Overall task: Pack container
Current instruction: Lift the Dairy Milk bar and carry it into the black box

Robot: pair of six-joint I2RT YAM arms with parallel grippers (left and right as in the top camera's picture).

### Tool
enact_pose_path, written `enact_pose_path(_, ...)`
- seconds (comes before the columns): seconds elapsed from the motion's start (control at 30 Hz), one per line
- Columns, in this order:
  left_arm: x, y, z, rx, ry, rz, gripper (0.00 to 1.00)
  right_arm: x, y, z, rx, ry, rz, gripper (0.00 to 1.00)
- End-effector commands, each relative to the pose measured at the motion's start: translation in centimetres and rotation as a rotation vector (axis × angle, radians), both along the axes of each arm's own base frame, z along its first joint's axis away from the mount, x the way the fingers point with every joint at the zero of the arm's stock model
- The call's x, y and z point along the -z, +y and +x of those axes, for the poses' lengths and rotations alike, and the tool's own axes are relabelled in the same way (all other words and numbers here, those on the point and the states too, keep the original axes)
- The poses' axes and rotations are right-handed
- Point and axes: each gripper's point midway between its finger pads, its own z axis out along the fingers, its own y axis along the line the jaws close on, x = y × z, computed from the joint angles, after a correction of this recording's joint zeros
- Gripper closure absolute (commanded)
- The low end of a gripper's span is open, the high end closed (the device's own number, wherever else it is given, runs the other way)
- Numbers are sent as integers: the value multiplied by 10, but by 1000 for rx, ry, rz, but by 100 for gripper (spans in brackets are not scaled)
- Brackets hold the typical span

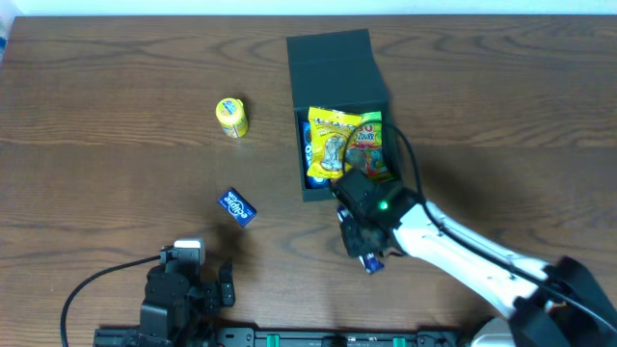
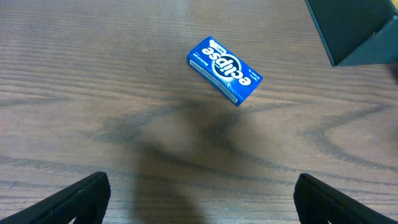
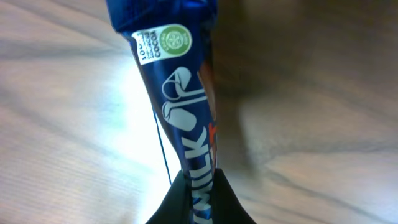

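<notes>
- Dark wood grain runs right across the tabletop [image 1: 116, 77], edge to edge.
- The container [image 1: 337, 72] sits up by the far edge, roughly midway along it. Its lid flap is thrown back toward that edge and its mouth is wide open.
- Inside it, yellow snack packets [image 1: 339, 135] cover most of the floor, and a sliver of blue packet [image 1: 310, 166] shows against the left wall.
- The right pincer [image 1: 364, 253] is just off the container's near wall, on the side toward the near edge.
- Its jaws are together, clamped on a blue snack bar [image 3: 180, 93]. The wrist view shows the black fingers pinching one end of the wrapper, with "MILK" printed down its length.
- That bar is over bare wood, outside the container, not over its mouth.
- The left pincer [image 2: 202, 202] is down by the near edge, toward the left corner. Its jaws are spread far apart with nothing between them.
- Ahead of it a blue gum box [image 2: 224, 70] lies flat and slanted on the wood, clear of both fingers and to the left of the container's near corner.
- A small yellow tub [image 1: 231, 117] stands alone, well to the left of the container and closer to the far edge than the gum box.
</notes>
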Motion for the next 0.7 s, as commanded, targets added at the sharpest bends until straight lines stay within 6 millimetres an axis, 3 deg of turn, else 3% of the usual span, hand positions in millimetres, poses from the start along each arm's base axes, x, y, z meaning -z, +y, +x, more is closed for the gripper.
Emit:
enact_pose_path(0.0, 15, 8, -11, -32, 66, 26, 5, -64, 21, 29, -198, -169, 72, 99)
enact_pose_path(0.2, 15, 8, -11, -32, 66, 26, 5, -146, 44, 56, -593, -416, 86, 99)
enact_pose_path(0.3, 15, 8, -11, -32, 66, 26, 5, -173, 41, 76, -706, -542, 2, 99)
enact_pose_path(0.47, 15, 8, -11, -32, 66, 26, 5, -191, 36, 100, -1024, -688, -129, 99)
enact_pose_path(0.67, 15, 8, -11, -32, 66, 26, 5, -196, 0, 162, -955, -775, -160, 99)
